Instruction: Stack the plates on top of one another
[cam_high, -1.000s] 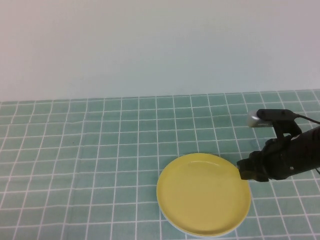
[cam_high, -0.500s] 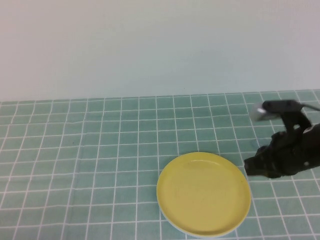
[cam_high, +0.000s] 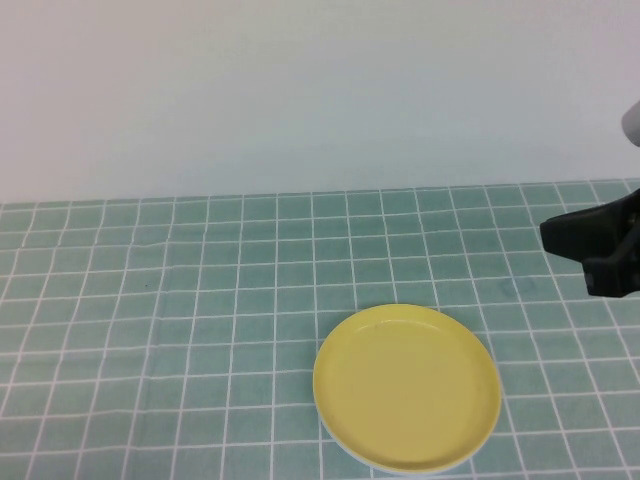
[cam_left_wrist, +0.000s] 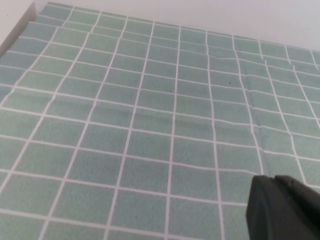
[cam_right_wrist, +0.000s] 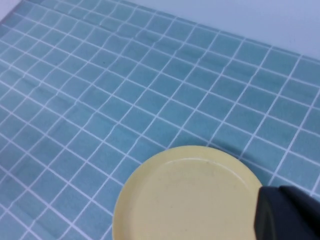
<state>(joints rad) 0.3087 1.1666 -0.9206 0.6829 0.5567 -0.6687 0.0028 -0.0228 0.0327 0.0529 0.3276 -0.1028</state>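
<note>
While the yellow plate lies where it lay a second ago, at about five o'clock on the green checked cloth covering the desk, the right gripper has changed place: a second back it sat low against the plate's three o'clock rim, and now it hangs higher and farther off toward two o'clock, well apart from the plate and partly cut by the high view's edge. Its jaws, partly open a second ago, are now pressed together with nothing between them. Under the yellow plate a thin white edge peeks out along the seven o'clock side, so it rests on at least one other plate; how many lie beneath cannot be told. From the right wrist view the yellow plate shows bare, just beside the dark tip of the right gripper. The left gripper appears only in its own wrist view, over bare cloth, jaws pressed together and holding nothing.
</note>
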